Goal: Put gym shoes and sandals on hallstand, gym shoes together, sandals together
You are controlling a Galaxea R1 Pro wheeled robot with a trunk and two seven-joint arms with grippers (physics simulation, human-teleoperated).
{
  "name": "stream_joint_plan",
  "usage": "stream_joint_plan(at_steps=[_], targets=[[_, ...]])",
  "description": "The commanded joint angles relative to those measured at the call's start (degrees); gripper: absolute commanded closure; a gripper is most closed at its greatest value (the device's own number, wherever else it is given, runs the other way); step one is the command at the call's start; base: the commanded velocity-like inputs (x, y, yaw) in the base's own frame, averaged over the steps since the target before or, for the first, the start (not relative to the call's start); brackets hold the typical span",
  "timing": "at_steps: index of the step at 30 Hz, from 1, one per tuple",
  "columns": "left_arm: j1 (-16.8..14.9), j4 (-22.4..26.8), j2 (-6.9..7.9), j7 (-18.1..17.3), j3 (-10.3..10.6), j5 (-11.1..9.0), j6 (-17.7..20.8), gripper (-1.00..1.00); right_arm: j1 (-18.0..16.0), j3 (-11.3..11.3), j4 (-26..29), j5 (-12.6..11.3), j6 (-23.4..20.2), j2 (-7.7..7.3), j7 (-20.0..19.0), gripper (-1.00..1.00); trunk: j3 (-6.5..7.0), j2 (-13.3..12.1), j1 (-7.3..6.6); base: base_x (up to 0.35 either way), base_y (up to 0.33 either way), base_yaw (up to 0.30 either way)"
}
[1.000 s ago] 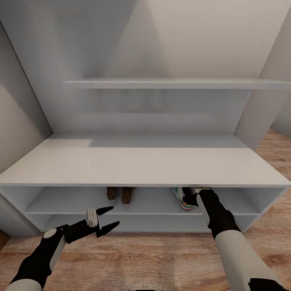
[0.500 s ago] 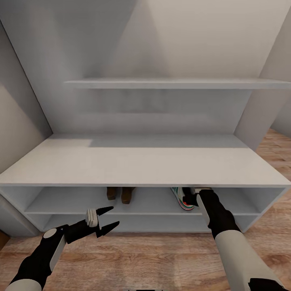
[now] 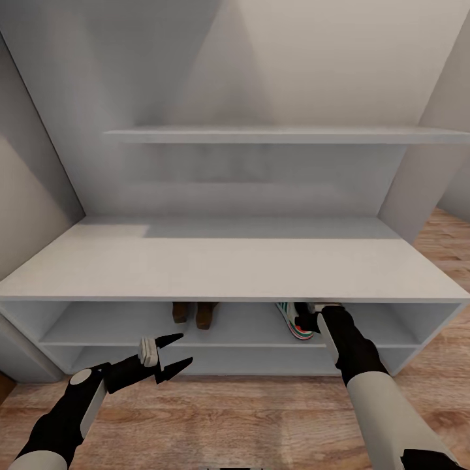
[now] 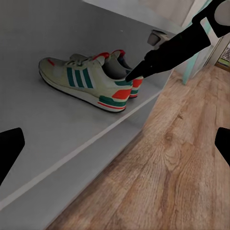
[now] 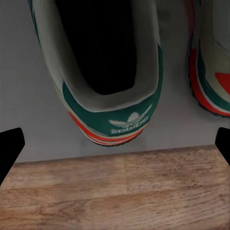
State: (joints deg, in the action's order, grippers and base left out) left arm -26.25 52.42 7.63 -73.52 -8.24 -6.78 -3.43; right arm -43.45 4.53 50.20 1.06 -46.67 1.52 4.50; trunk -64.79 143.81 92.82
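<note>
Left wrist view: two gym shoes, white with teal stripes and red-orange heels, sit side by side on the hallstand shelf. Two brown sandals stand together there too. Right gripper spread open above one heel; left gripper open.

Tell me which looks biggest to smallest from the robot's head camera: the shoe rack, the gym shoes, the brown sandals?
1. The shoe rack, by far.
2 and 3. The brown sandals and the gym shoes look alike; both are half hidden under the rack's top, so I can't rank them.
</note>
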Motion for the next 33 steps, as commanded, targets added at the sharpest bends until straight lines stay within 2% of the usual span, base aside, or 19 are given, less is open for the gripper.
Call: stream_joint_plan(at_steps=[1, 33], targets=[[-0.03, -0.03, 0.01, -0.13, -0.01, -0.07, -0.35, -1.00, -0.02, 0.16, 0.08, 0.08, -0.25, 0.06, 0.07, -1.00, -0.05, 0.02, -0.01, 0.000, 0.000, 0.000], [-0.03, -0.03, 0.02, -0.13, 0.02, -0.07, -0.35, -1.00, -0.01, 0.13, -0.01, 0.08, -0.21, 0.06, 0.07, -1.00, -0.05, 0.02, -0.01, 0.000, 0.000, 0.000]])
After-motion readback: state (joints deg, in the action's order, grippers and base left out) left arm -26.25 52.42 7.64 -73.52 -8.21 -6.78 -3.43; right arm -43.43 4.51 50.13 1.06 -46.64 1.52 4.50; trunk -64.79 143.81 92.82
